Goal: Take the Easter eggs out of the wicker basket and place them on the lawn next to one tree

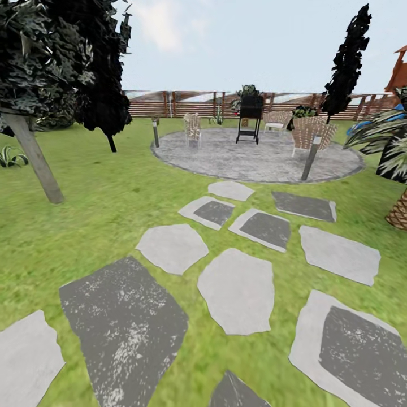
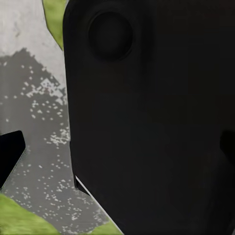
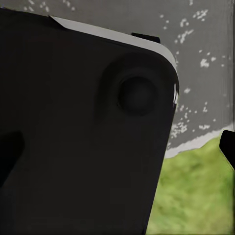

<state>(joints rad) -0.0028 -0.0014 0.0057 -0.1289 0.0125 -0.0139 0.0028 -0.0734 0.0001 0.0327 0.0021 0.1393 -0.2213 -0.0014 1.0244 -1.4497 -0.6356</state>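
Left wrist view: a large black body of the robot blocks most of the frame. A dark fingertip (image 2: 11,154) pokes in at one edge; whether the left pincer is released or clenched cannot be told. Behind it, a grey speckled paving stone (image 2: 34,112) with slivers of grass at two corners.

Right wrist view: the same sort of black mass in front, with a round boss on it. A dark fingertip (image 3: 228,146) at the edge; the right pincer's state cannot be told either. Beyond, speckled grey stone (image 3: 205,63) meeting the lawn (image 3: 196,196).

Head view gives the wider ground the wrist cameras lack. Stepping stones (image 1: 237,289), pale and dark, run across the lawn (image 1: 107,209) toward a round grey patio (image 1: 254,158). On the patio: a black grill (image 1: 250,117) and wicker chairs (image 1: 310,133), with short lamp posts (image 1: 311,158) at its rim. A tree (image 1: 35,152) with a pale leaning trunk and dark speckled foliage stands on the grass at left. A thin black-leaved tree (image 1: 345,62) rises beyond the patio at right, and a palm (image 1: 395,169) sits at the right edge. A brown slatted fence (image 1: 169,104) closes the garden at the back.
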